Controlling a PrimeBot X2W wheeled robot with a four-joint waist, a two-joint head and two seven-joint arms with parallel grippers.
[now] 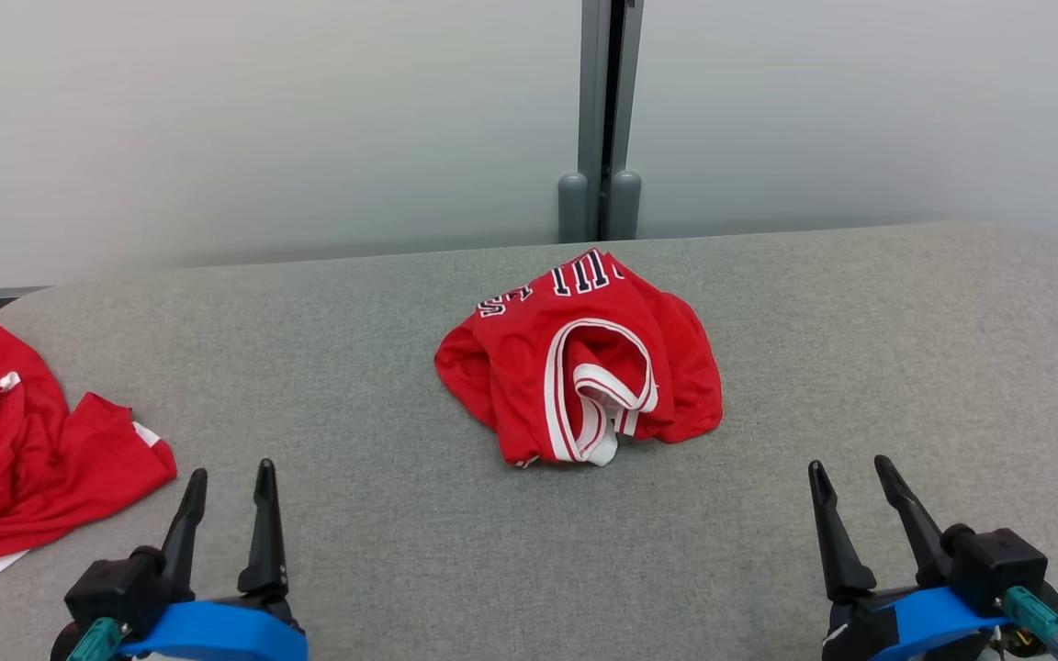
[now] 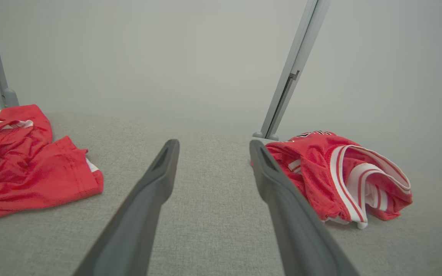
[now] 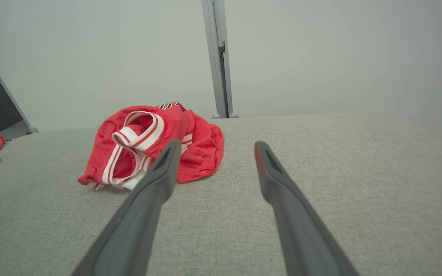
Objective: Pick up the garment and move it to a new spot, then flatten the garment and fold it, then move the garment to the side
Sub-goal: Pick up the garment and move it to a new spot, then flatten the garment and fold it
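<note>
Both claws spread wide, garment heaped at mid-table

At lower left the left claw (image 1: 231, 468) hangs empty, fingers apart. At lower right the right claw (image 1: 850, 463) does the same. Beyond them, at centre frame, the crumpled red garment (image 1: 575, 367) sits on the grey table (image 1: 400, 523), touching neither claw. A second red garment (image 1: 24, 459) lies at the left edge.

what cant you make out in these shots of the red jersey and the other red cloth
Lettering on the jersey: head view, crumpled folds hide most of it.
Jersey's nearest side: left wrist view, behind a finger of the left gripper.
Other red garment: head view, cut off by the left edge.
</note>
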